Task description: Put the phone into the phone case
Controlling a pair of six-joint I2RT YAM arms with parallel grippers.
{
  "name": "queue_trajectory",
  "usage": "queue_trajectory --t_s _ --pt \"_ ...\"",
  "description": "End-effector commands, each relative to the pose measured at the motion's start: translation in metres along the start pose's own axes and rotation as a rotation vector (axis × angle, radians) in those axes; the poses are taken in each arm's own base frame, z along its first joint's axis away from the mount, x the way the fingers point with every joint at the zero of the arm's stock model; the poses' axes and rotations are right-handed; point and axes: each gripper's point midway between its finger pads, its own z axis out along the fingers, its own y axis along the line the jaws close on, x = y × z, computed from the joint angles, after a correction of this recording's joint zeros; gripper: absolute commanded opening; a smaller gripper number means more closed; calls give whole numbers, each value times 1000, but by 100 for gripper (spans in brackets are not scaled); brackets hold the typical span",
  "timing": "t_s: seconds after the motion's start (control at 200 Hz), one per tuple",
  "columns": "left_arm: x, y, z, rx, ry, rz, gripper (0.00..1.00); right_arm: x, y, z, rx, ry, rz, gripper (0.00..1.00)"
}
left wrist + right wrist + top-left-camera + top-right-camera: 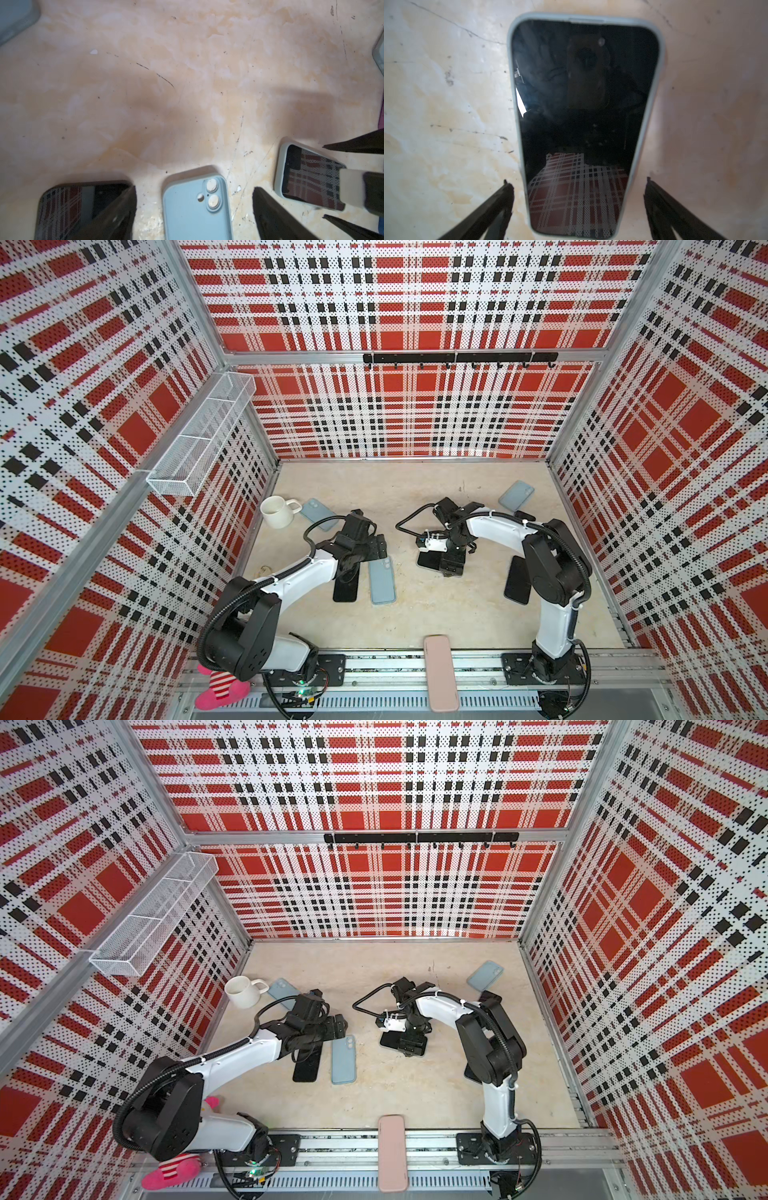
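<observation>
Grippers open: right gripper [578, 182] astride cased phone [581, 93] on counter [446, 104], left gripper [194, 188] over blue case [187, 218] beside bare phone [62, 207].

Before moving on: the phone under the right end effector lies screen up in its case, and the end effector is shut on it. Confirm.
Wrong on the grip: the right wrist view shows the right end effector open, its jaws standing apart on either side of the phone. The phone does lie screen up in its case.
</observation>
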Motion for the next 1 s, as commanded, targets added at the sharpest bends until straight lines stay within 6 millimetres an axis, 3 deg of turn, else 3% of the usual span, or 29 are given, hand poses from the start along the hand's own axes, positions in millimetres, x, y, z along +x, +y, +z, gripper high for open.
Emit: queue_trajectory --t_s 0.0,0.125,0.441,0.561,0.741,0.887,0.997 --pt "-15 -1 -11 22 -29 17 89 -5 3 6 -26 -9 -29 100" --pt "-21 6 -9 10 -36 14 89 -3 5 10 -27 -10 3 99" --pt "-41 24 -1 -25 -26 20 89 1 1 4 37 -5 158 82" --pt "-45 29 1 -45 -4 26 89 -3 -9 -7 100 -42 246 74" --pt "-56 34 7 -67 49 81 89 -6 -23 -22 161 -78 411 69" --pt "-69 36 12 -78 55 106 89 -3 -43 -39 224 -137 604 65" --pt "-64 36 18 -64 58 109 89 4 -65 -54 295 -178 760 63"
